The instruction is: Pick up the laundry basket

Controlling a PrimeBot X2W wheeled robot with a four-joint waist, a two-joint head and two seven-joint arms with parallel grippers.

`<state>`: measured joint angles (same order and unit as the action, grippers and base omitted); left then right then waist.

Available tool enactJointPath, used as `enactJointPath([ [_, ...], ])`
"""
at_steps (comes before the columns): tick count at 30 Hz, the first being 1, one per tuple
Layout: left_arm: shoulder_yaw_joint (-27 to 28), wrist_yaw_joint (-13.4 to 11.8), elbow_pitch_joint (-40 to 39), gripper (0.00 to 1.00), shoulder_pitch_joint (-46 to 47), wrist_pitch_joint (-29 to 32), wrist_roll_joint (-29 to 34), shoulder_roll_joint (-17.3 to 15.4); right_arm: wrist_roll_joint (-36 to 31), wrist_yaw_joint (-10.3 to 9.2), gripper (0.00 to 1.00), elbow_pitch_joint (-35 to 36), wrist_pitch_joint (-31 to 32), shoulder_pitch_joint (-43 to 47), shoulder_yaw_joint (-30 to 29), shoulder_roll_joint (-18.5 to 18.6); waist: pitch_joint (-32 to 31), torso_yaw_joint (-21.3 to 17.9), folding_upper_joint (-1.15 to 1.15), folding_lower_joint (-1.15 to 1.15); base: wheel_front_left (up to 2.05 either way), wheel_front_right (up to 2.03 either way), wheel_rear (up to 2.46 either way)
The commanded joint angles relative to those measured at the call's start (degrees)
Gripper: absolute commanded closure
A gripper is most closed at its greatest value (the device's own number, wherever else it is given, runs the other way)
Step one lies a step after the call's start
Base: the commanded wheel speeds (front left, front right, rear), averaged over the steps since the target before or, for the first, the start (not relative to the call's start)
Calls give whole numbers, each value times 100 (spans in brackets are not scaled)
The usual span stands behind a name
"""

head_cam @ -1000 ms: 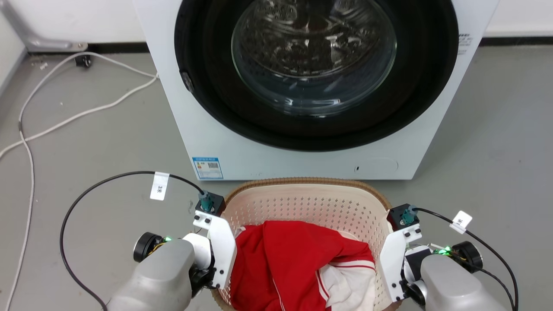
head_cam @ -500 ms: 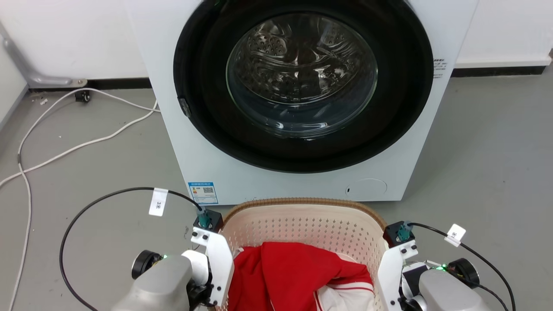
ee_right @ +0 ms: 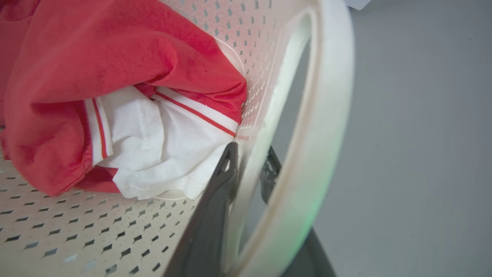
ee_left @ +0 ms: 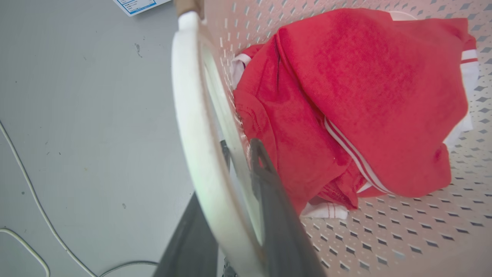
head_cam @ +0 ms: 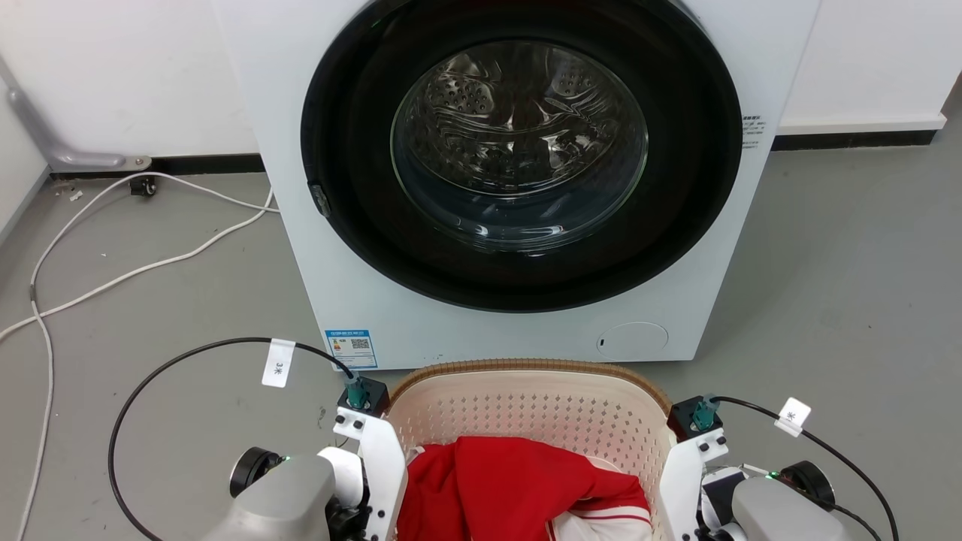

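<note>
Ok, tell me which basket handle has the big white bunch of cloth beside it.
The right handle: the white cloth bunches against the laundry basket wall beside it. Beside the left handle lies mostly red cloth.

A big white washing machine (head_cam: 518, 330) is seen in the top middle of the frame, with its round dark door (head_cam: 518, 150) shut. A grey floor (head_cam: 842, 285) is spread all around it. A white wall (head_cam: 128, 68) is seen behind, edged low down by a black strip (head_cam: 857, 139). White cords (head_cam: 150, 264) are laid across the floor at the left
</note>
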<state>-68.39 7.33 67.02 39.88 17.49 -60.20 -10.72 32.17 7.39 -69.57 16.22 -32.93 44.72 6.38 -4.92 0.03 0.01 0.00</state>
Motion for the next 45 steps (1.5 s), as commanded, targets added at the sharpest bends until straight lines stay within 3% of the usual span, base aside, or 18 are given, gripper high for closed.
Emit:
enactJointPath([
  [1,-36,13,38,100,7,-72,-6,-72,53,18,100,-5,28,36,110,109,-3,3,-1,0,0,0,0],
  [21,-250,14,134,100,62,-211,-187,-32,753,18,100,-102,-136,-114,840,189,13,-14,-1,0,0,0,0],
  [45,-396,14,186,100,123,-286,-303,5,1294,17,100,-268,-352,-196,1327,167,16,33,-1,0,0,0,0],
])
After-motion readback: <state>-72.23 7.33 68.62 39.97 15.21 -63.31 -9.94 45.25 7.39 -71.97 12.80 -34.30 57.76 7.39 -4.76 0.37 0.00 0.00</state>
